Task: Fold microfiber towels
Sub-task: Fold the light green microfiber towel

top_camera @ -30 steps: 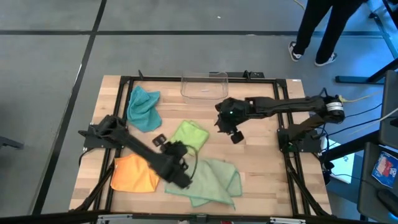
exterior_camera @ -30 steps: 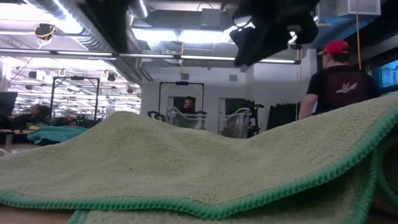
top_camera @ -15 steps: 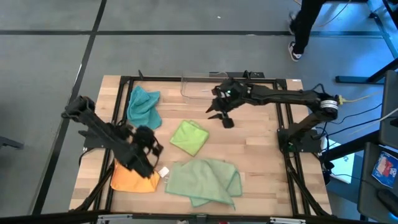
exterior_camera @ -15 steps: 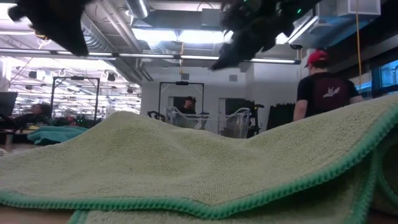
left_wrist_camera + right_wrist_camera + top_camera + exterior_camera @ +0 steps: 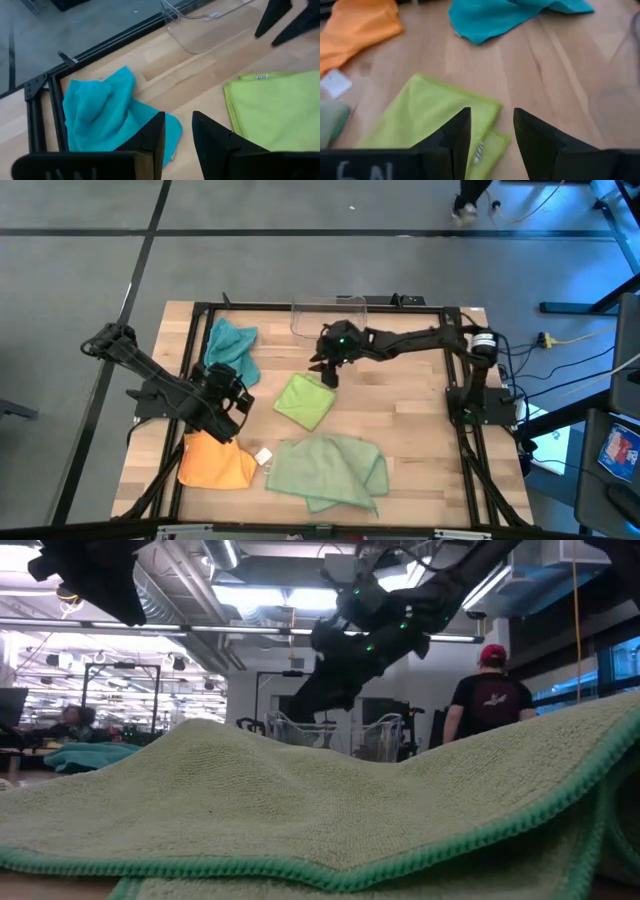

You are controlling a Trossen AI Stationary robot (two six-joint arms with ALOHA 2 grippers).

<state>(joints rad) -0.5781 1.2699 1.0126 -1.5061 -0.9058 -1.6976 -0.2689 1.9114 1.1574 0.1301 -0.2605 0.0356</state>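
Observation:
Four microfiber towels lie on the wooden table: a crumpled teal one (image 5: pixel 230 352) at the far left, a folded lime green one (image 5: pixel 305 400) in the middle, an orange one (image 5: pixel 215 462) at the near left and a larger pale sage one (image 5: pixel 330 470) near the front. My right gripper (image 5: pixel 324 373) hovers open just above the lime towel's far corner (image 5: pixel 485 107). My left gripper (image 5: pixel 240 392) hangs open between the teal and orange towels, above the table, with nothing between its fingers (image 5: pixel 152 135).
A clear plastic bin (image 5: pixel 328 317) stands at the far edge behind the right gripper. A small white tag (image 5: pixel 263 456) lies between the orange and sage towels. A black frame (image 5: pixel 200 308) runs round the table. In the low view a person (image 5: pixel 490 690) stands in the room beyond.
My left gripper has drawn back from the sage towel's left edge toward the table's left and far side, and rolled. My right gripper has gone toward the table's left and down to the lime towel, rolling as it went. The towels lie as before.

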